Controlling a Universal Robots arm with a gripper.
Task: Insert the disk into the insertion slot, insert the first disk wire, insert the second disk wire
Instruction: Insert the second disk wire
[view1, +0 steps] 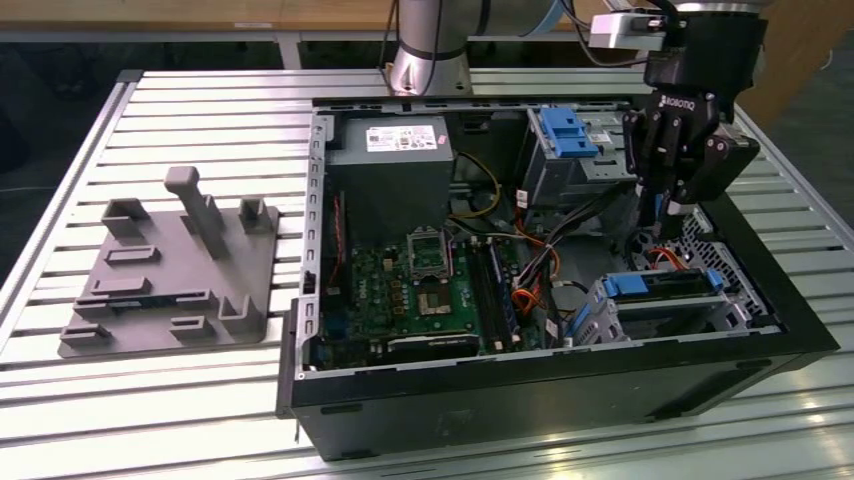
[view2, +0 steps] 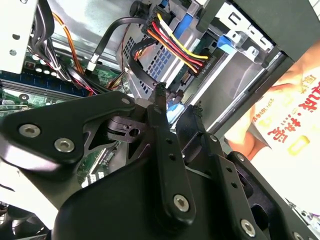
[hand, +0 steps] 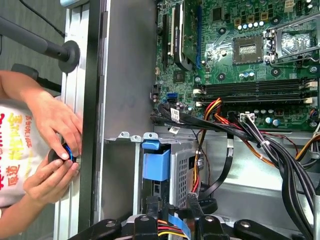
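1. At the exterior view's left, a grey fixture (view1: 147, 290) with upright posts lies on the slatted counter (view1: 200, 120).
2. Just beside it stands the open computer case (view1: 534, 385), with the green motherboard (view1: 400, 290) on its floor.
3. Further right, a taller grey cage (view1: 574, 165) with a blue latch stands against the case's far wall.
4. The arm (view1: 430, 40) rises from the counter's far edge. Its wrist comes in from above, and the gripper (view1: 653, 222) points down into the case, slightly tilted, near the disk's far end.
5. In the second wrist view the jaws stand a narrow gap apart. In the first wrist view a blue flat wire (hand: 179, 223) runs between them; whether they pinch it I cannot tell.
6. The disk (view1: 663, 287) stands on edge in the insertion slot (view1: 667, 318), low at the exterior view's right, with its blue carrier showing at the ends.
7. In the first wrist view, a person's hands (hand: 52, 150) hold a small dark-and-blue thing outside the case wall.
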